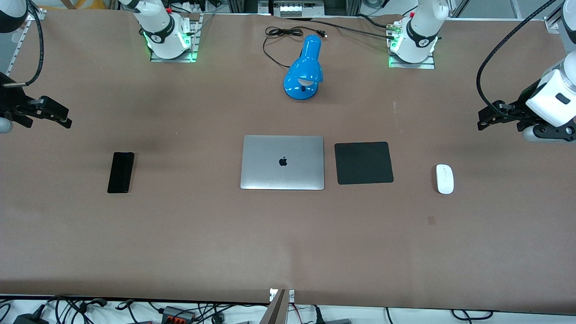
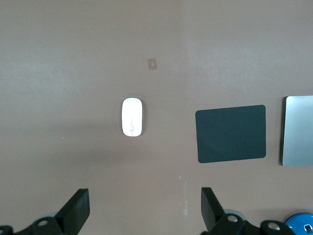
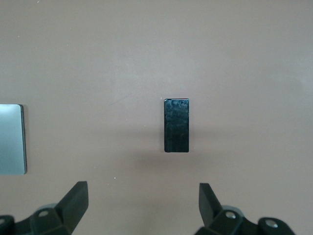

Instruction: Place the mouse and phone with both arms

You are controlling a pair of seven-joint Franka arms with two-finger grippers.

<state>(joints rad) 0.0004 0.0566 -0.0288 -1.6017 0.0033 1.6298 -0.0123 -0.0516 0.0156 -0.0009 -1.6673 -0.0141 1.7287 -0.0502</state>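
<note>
Mouse [image 1: 444,178] lies flat on the brown table [image 1: 180,234], toward the left arm's end, w/ nothing touching it. It sits near the black mouse pad [image 1: 363,163] but apart from it, a strip of bare table between them. In the left wrist view the mouse [image 2: 132,117] shows white w/ a thin centre line, the pad [image 2: 231,133] beside it and a sliver of the laptop [image 2: 298,130] past the pad.

Phone [image 1: 121,172] lies flat toward the right arm's end, well apart from the laptop [image 1: 282,162], nothing touching it. In the right wrist view the phone [image 3: 176,125] is a dark rectangle on bare table, w/ the laptop edge [image 3: 11,139] at the frame's side.

Closed silver laptop sits mid-table, just beside the pad, not touching. Blue desk lamp [image 1: 304,69] stands farther from the front camera than the laptop, its black cord [image 1: 279,38] trailing toward the bases.

Left gripper [image 1: 488,118] hangs in the air over the table at the left arm's end, released, fingers [image 2: 78,208] spread wide, holding nothing. Right gripper [image 1: 63,118] hangs over the table at the right arm's end, also released, fingers [image 3: 76,198] wide apart, empty. Both arms wait.
</note>
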